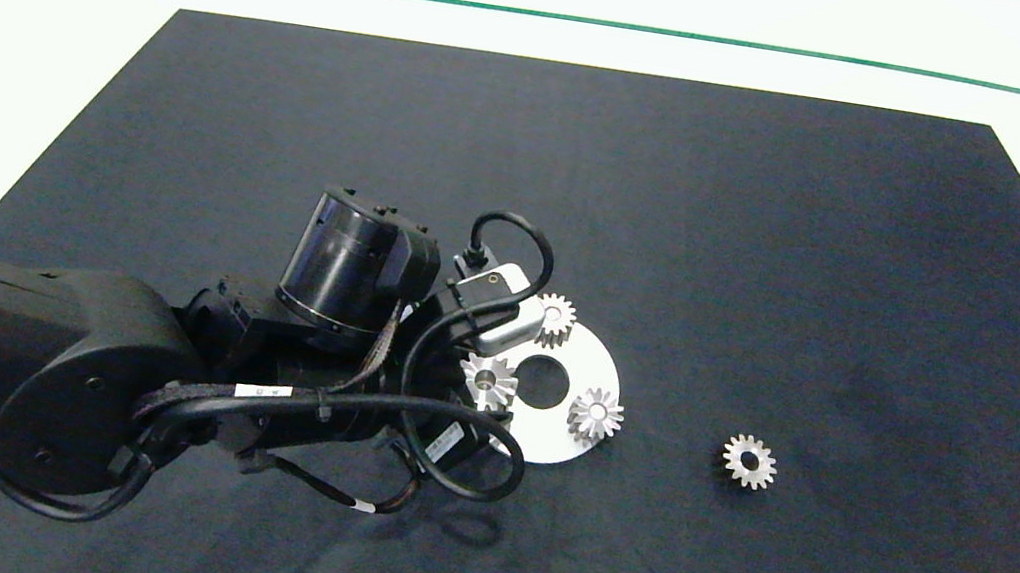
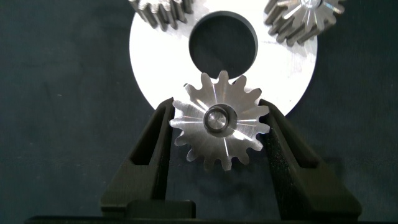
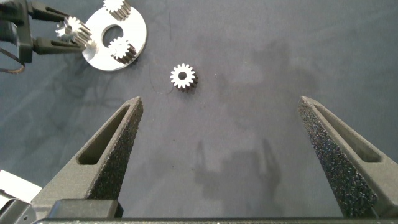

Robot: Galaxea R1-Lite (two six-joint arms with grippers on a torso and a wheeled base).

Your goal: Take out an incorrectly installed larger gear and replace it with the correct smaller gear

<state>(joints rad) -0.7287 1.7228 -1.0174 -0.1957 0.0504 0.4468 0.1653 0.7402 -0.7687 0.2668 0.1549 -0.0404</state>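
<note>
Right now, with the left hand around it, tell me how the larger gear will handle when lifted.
The larger gear looks like solid machined metal, so probably rigid and heavy for its size. The left hand pinches it across pointed teeth, so it might slip or twist. It seems already raised above the plate, but it could still bind slightly.

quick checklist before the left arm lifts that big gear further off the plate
1. Left gripper straddles the larger gear, one finger on each side: ok.
2. Fingers clamped firmly on the teeth: cannot tell; they sit right at the tooth tips.
3. Gear free to lift off the round plate: cannot tell; something fills its centre hole.
4. The two other gears on the plate stand apart from the fingers: ok.
5. The smaller gear lies alone on the dark mat, free to be picked up: ok.
6. Right gripper open, held apart from the plate: ok.
</note>
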